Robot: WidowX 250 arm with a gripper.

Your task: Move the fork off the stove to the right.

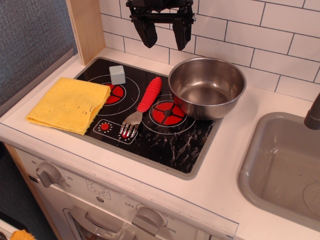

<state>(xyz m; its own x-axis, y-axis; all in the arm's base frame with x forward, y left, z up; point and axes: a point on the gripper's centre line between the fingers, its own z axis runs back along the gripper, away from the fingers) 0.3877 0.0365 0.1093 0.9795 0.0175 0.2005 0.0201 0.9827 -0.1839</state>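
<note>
The gripper (164,31) hangs at the far side above the stove (165,142), its two black fingers spread apart and holding nothing. Below and nearer, the fork (142,106) lies flat on the black cooktop between the two red burners, red handle pointing far, tines near. A steel pot (206,87) sits behind the right burner, just right of the handle; a small grey block (117,74) and a yellow cloth (69,104) occupy the left side.

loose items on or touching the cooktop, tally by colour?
Red/silver: 1, fork
Silver: 1, pot
Yellow: 1, cloth
Grey: 1, small block
Total: 4, all at least partly on the stove
</note>
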